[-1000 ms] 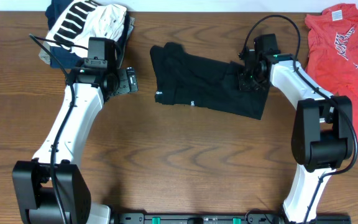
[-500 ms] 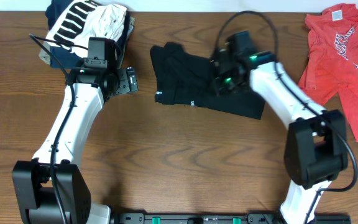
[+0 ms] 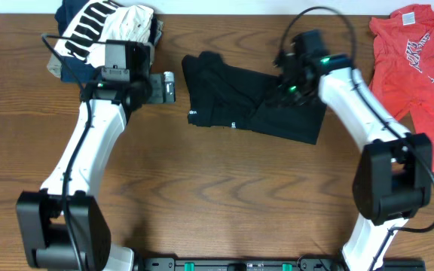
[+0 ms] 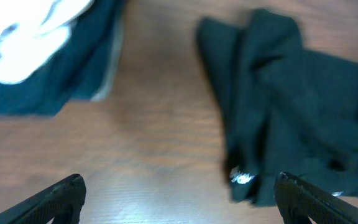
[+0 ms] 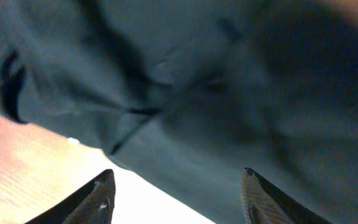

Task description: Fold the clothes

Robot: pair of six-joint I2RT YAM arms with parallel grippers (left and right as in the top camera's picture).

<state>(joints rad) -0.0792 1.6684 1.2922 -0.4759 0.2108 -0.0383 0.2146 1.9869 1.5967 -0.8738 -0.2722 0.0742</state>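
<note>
Two pairs spread empty — left fingers near the black garment, right fingers over it.

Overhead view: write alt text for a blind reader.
A crumpled black garment lies mid-frame on a wooden table, right tool above its upper right part, left tool beside its left edge. A coral-red T-shirt lies far right.

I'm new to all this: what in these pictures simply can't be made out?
- Overhead: the white logo on the black garment is too small to read; the left wrist view blurs it.
- Overhead: the right arm covers the garment's upper right corner.
- Overhead: the coral-red T-shirt is cut off by the right edge.
- Overhead: the striped pile is cut by the top edge and partly behind the left arm.
</note>
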